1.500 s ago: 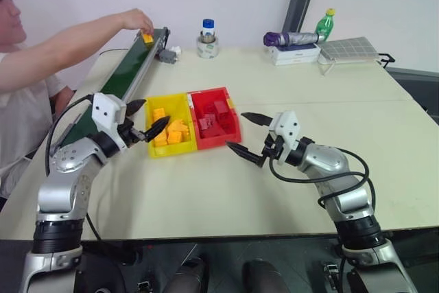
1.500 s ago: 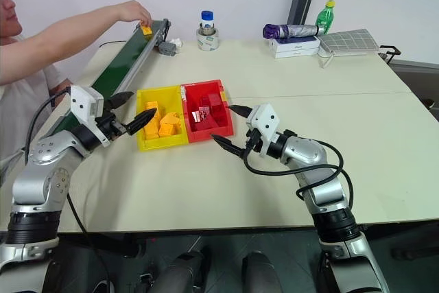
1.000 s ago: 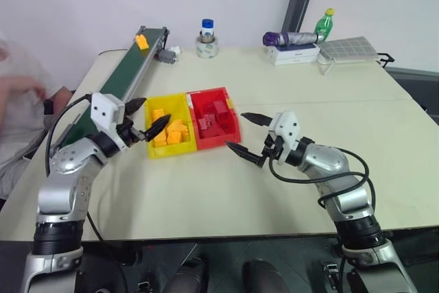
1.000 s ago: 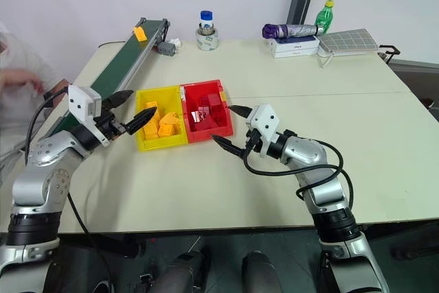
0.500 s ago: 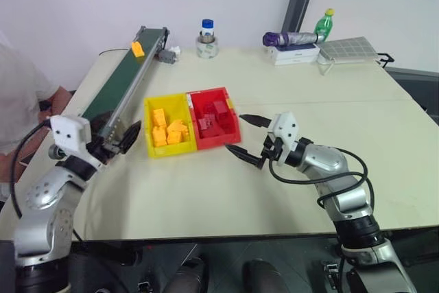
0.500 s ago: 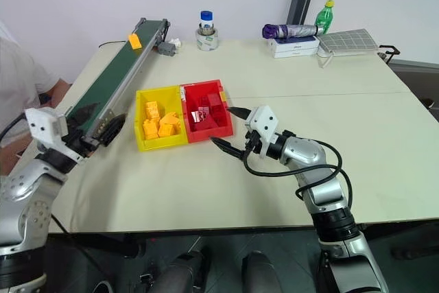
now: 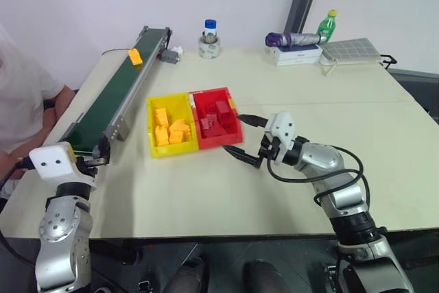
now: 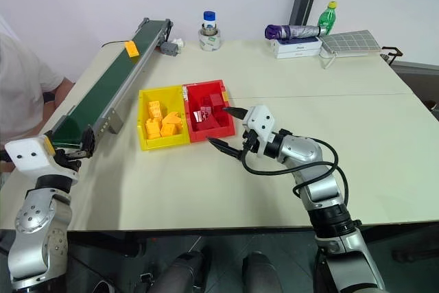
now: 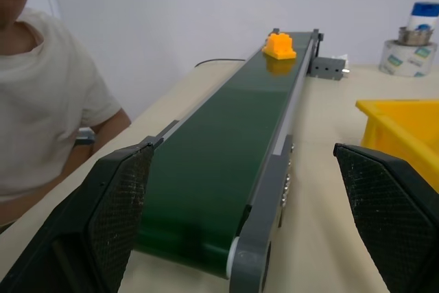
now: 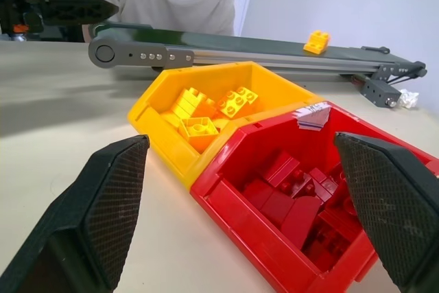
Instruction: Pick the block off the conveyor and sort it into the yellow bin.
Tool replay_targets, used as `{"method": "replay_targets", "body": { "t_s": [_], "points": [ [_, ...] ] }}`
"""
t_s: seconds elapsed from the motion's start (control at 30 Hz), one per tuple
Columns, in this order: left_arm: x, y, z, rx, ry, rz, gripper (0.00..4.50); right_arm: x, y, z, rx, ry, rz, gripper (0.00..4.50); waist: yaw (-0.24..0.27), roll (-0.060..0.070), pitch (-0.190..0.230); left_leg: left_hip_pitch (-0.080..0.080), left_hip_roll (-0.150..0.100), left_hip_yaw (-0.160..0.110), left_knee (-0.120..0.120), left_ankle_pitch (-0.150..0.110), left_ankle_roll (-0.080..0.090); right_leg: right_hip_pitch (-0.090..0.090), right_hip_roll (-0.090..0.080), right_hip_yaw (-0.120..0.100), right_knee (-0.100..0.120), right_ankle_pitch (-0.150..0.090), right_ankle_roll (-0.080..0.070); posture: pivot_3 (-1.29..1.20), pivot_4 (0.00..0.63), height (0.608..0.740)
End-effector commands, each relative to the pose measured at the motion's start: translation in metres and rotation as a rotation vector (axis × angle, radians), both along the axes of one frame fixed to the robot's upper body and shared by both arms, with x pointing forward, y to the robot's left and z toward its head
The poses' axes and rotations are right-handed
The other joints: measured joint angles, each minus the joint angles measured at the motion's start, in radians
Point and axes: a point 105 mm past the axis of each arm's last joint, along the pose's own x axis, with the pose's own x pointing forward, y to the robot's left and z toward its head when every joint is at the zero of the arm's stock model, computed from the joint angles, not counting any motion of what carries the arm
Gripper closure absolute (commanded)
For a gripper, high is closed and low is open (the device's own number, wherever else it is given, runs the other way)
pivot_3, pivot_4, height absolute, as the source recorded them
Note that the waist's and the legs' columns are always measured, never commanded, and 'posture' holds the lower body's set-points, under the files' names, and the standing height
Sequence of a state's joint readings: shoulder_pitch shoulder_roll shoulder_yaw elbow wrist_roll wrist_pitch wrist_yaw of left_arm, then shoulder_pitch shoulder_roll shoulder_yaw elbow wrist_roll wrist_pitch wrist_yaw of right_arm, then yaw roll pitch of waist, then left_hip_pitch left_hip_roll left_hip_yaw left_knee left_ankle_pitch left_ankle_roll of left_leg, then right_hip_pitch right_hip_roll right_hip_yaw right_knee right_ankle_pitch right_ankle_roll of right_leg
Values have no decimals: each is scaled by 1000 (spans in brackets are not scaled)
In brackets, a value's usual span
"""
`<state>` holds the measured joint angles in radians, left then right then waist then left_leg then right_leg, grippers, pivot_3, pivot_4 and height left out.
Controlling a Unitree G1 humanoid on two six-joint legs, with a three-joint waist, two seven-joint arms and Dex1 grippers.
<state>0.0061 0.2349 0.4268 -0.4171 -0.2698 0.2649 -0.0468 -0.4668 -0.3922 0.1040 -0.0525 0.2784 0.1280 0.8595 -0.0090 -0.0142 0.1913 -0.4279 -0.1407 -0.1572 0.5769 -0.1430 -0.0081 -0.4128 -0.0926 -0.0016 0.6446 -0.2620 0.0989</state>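
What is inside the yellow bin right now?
The yellow bin holds several loose yellow-orange blocks, piled unevenly. Its floor under the pile is covered, so an exact count cannot be made.

No text, label, brand or number is readable on anything in these views.

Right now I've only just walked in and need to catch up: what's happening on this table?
A robot is sorting blocks. An orange block sits at the far end of the conveyor. The left gripper, open and empty, waits at the belt's near end. The right gripper hovers open beside the red bin. The yellow bin already holds several blocks. A person sits alongside.
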Motion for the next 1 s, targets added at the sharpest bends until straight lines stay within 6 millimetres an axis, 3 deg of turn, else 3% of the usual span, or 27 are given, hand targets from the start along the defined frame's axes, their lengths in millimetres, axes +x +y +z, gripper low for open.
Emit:
{"method": "replay_targets", "body": {
  "t_s": [0.03,0.73,1.0],
  "points": [
    [4,-13,18,29,-53,-36,61,-3,2,11,17,-48,9,0,1,0,0,0,0,0,0,0,0,0,0,0,0,0,0,0,150,740],
    [17,-14,24,11,-55,-22,61,-4,2,10,22,-43,-5,0,-1,0,0,0,0,0,0,0,0,0,0,0,0,0,0,0,150,740],
    [46,-14,38,-8,-44,-13,61,-4,3,9,24,-46,-8,0,1,0,0,0,0,0,1,0,0,0,0,-1,0,0,1,0,150,740]
  ]
}}
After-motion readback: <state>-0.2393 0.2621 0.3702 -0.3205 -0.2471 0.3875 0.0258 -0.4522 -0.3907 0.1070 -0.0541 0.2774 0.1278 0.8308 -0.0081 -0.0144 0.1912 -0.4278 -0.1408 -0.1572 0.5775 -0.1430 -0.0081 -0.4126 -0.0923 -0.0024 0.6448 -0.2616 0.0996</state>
